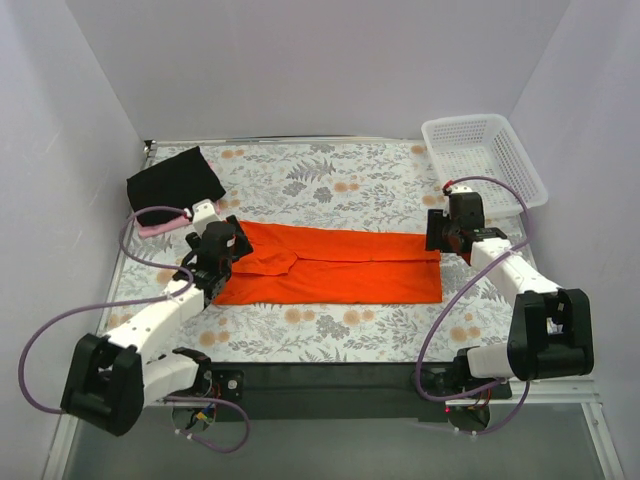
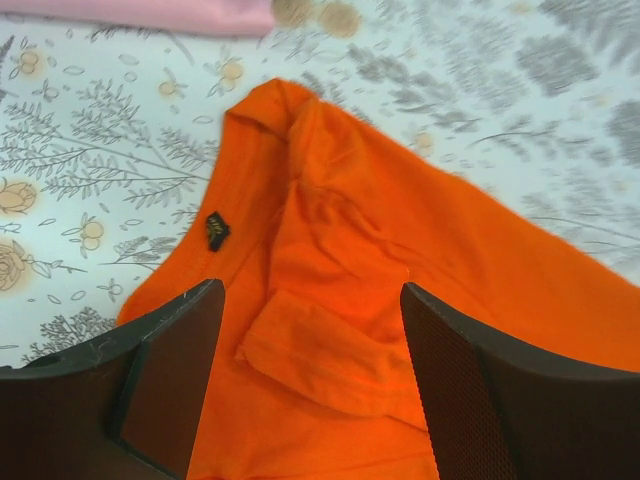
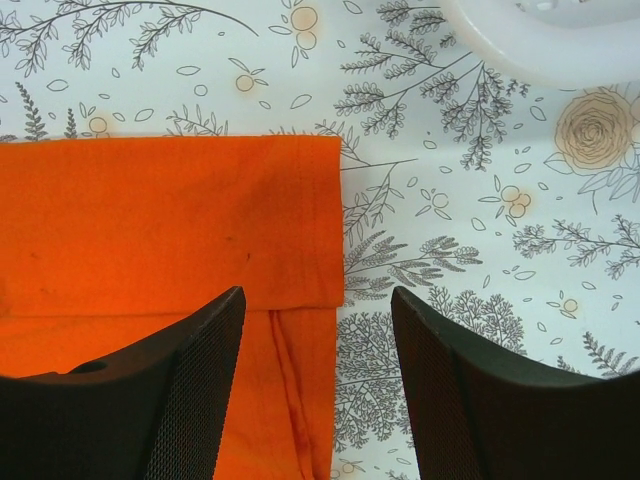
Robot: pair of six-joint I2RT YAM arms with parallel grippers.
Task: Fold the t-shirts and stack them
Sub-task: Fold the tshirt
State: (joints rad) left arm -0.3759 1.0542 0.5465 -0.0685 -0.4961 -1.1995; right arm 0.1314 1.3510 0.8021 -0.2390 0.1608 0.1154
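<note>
The orange t-shirt (image 1: 335,265) lies flat in the middle of the table, folded lengthwise into a long strip. My left gripper (image 1: 222,252) is open above its collar end, with the folded sleeve (image 2: 330,345) between the jaws and nothing held. My right gripper (image 1: 438,238) is open over the hem end, straddling the shirt's right edge (image 3: 325,250). The black t-shirt (image 1: 175,180) lies folded at the back left, with the pink t-shirt (image 1: 160,225) just in front of it; the pink one also shows in the left wrist view (image 2: 150,15).
A white mesh basket (image 1: 483,160) stands at the back right, its rim in the right wrist view (image 3: 540,45). The floral tablecloth (image 1: 330,175) covers the table. White walls enclose the left, back and right sides.
</note>
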